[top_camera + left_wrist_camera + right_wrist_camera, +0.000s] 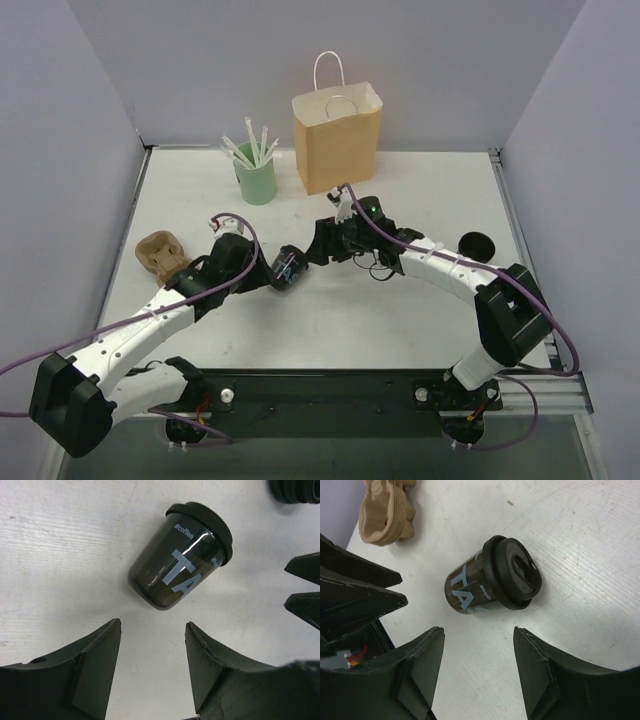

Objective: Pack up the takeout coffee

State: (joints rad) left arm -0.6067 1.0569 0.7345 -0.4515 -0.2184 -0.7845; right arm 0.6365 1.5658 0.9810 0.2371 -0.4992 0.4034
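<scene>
The takeout coffee (288, 268) is a small black cup with its lid on, lying on its side on the white table (420, 190). It lies between my two grippers and neither touches it. My left gripper (152, 624) is open just short of the cup's base (177, 560), with bare table between its fingers. My right gripper (479, 630) is also open, close to the lidded end of the cup (490, 580). Seen from above, the left gripper (264, 274) and right gripper (313, 250) face each other across the cup. The brown paper bag (337, 135) stands upright and open behind them.
A mint-green cup of white straws (256, 180) stands left of the bag. A brown pulp cup carrier (160, 253) lies beside the left arm, also seen in the right wrist view (385, 510). A round black disc (476, 245) lies at the right.
</scene>
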